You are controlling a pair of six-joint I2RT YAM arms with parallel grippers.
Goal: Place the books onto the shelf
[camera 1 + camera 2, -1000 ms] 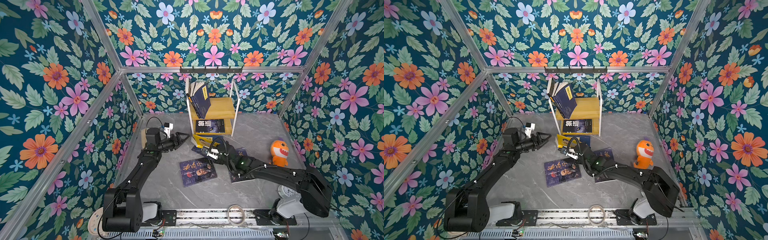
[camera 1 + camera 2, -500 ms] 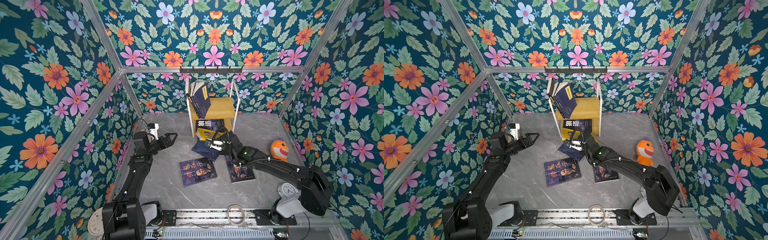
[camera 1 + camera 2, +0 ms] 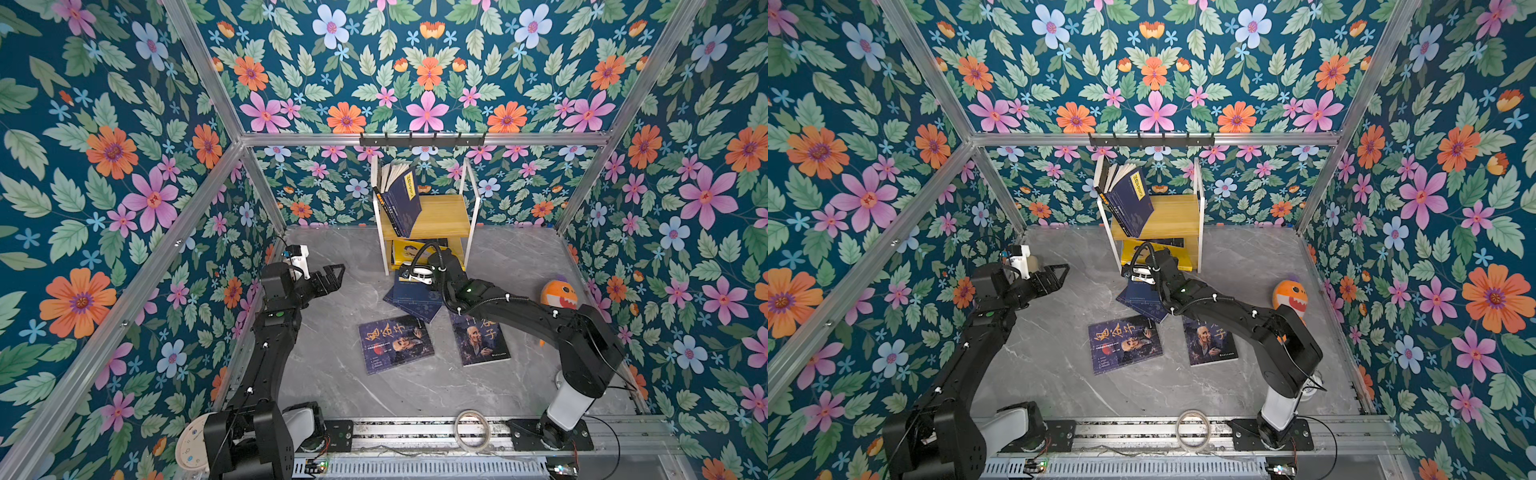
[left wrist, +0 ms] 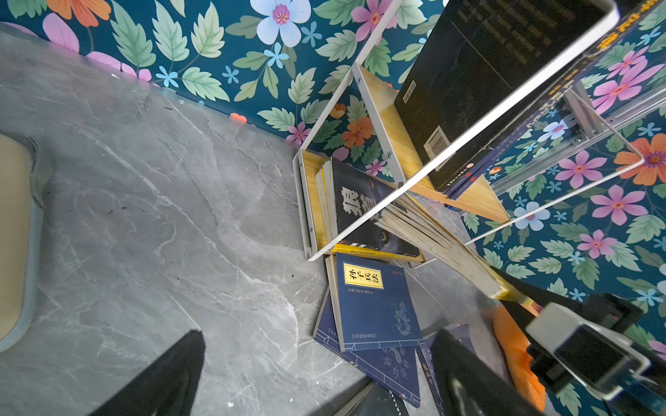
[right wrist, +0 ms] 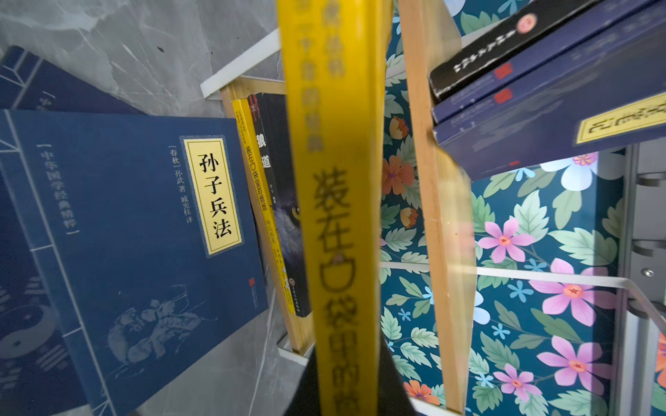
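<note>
At the far white-framed wooden shelf (image 3: pixel 440 216), your right hand (image 5: pixel 347 378) has arrived clamped on the thin yellow paperback (image 5: pixel 338 180), ready for slotting; left hand (image 3: pixel 336 277) gapes empty.

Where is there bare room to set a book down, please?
On the shelf, the top board is bare right of the leaning navy books. The table is bare between the left arm and the portrait books, and between the shelf and the plush toy. Crowded: the lower tier, where the right tool holds a yellow book, and the navy stack before it.
</note>
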